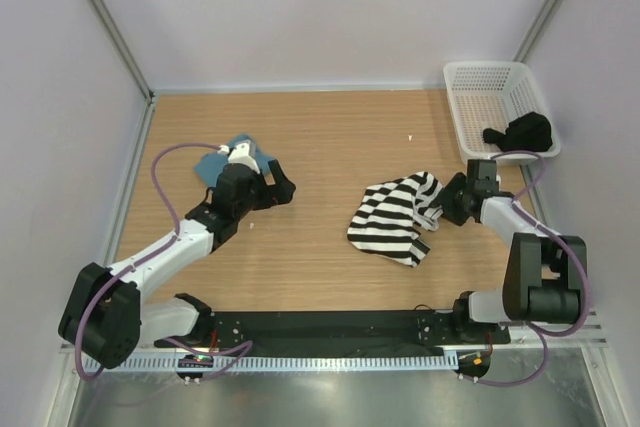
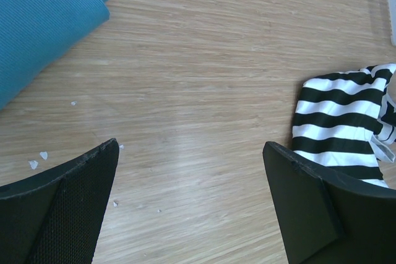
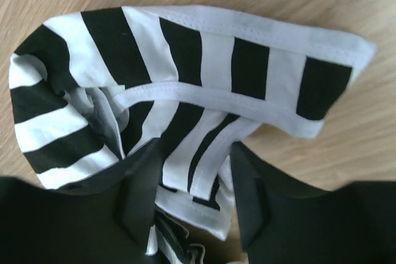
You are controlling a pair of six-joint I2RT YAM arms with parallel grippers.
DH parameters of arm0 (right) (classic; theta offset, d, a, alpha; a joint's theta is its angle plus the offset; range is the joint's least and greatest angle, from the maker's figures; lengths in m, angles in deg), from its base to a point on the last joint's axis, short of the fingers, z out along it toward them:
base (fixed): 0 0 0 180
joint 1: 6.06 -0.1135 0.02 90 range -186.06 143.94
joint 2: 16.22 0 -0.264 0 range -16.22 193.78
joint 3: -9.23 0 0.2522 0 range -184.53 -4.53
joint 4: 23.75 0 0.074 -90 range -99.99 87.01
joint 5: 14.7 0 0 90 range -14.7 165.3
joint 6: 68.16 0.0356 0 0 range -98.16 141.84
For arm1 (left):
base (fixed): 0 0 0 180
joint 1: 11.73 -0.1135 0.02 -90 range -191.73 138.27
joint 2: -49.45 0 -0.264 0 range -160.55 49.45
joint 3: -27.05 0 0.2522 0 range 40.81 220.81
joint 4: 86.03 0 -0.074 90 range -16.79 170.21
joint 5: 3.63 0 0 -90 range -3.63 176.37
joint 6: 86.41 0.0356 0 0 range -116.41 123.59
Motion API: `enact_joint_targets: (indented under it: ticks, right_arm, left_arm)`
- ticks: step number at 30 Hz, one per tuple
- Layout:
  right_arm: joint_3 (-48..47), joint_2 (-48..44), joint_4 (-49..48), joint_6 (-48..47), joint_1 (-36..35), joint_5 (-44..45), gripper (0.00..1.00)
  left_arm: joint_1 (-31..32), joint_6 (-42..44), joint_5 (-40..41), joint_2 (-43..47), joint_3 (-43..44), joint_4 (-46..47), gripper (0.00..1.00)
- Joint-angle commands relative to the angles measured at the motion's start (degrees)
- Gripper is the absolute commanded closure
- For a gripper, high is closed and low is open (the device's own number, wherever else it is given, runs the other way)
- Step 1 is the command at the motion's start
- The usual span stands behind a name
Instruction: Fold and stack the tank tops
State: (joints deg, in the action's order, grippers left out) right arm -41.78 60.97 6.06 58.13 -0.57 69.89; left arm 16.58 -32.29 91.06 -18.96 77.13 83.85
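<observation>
My right pincer (image 3: 192,183) sits right on the striped tank top (image 1: 395,217), fingers part-spread with striped cloth bunched between them; I can't tell if they actually pinch it. That striped top lies crumpled on the worktop (image 1: 320,147), just front-left of the white mesh basket (image 1: 470,97), which has a dark item (image 1: 520,132) inside. My left pincer (image 2: 192,202) hangs wide apart over bare wood, far left of the basket, beside the folded teal tank top (image 2: 37,23).

A white mesh basket (image 1: 478,107) holding a black item (image 1: 522,132) sits at the table's (image 1: 330,137) far-right corner.
</observation>
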Motion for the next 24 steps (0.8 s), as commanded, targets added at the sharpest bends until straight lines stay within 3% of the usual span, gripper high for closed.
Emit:
enact_joint_targets:
  ticks: [1, 2, 3, 4, 5, 8, 9, 13, 14, 16, 17, 18, 21, 24]
  right_arm:
    - [-0.1, 2.3, -8.8, 3.4, 0.1, -1.8, 0.52]
    - [-0.5, 2.7, -9.5, 3.6, 0.1, -1.8, 0.58]
    - [-0.9, 3.2, -9.8, 3.7, 0.1, -1.9, 0.78]
    - [-1.6, 3.1, -10.4, 3.4, 0.0, -2.1, 0.92]
    - [-4.0, 2.9, -10.3, 3.0, -0.6, -2.2, 0.99]
    - [-14.7, 1.1, -4.0, -0.8, -6.0, 3.1, 0.99]
    - [-17.7, 0.6, -2.8, -1.8, -11.9, 4.3, 0.99]
    - [-37.5, 3.8, 5.3, -10.2, -24.9, -0.8, 0.99]
    - [-46.9, 4.7, 7.6, -12.2, -27.9, -2.7, 0.99]
    - [-54.3, 4.5, 11.4, -14.3, -33.7, -0.3, 0.99]
    - [-56.2, 1.3, 10.2, -13.0, -33.5, -0.3, 0.99]
    - [-56.8, -0.8, 9.4, -12.1, -33.1, 5.1, 0.99]
    - [-60.5, -4.0, 14.3, -11.9, -28.1, 12.9, 0.99]
    - [-60.0, -2.1, 20.6, -12.8, -20.6, 10.3, 0.99]
  left_arm:
    - [0.3, 1.2, 0.7, 0.0, 2.2, 2.5, 0.01]
    - [0.3, 1.2, 0.7, 0.1, 2.2, 2.5, 0.00]
    - [0.3, 1.2, 0.7, 0.0, 2.3, 2.5, 0.00]
    - [0.3, 1.3, 0.7, 0.0, 2.3, 2.4, 0.01]
    - [0.4, 1.3, 0.7, 0.2, 2.3, 2.4, 0.00]
    - [0.3, 1.4, 0.8, 0.3, 2.3, 2.3, 0.00]
    - [0.4, 1.6, 1.0, 0.3, 2.4, 2.3, 0.00]
    - [0.4, 2.0, 2.0, 1.0, 2.4, 1.8, 0.00]
    - [0.5, 2.1, 2.3, 1.0, 2.3, 1.8, 0.00]
    - [0.4, 2.4, 3.4, 1.4, 2.2, 1.4, 0.00]
    - [0.4, 2.3, 3.7, 1.5, 2.0, 1.3, 0.00]
    - [0.4, 2.4, 4.2, 2.0, 1.9, 1.2, 0.00]
    - [0.5, 2.7, 5.9, 2.7, 1.6, 1.0, 0.00]
    - [0.5, 2.7, 7.7, 3.7, 1.4, 0.5, 0.01]
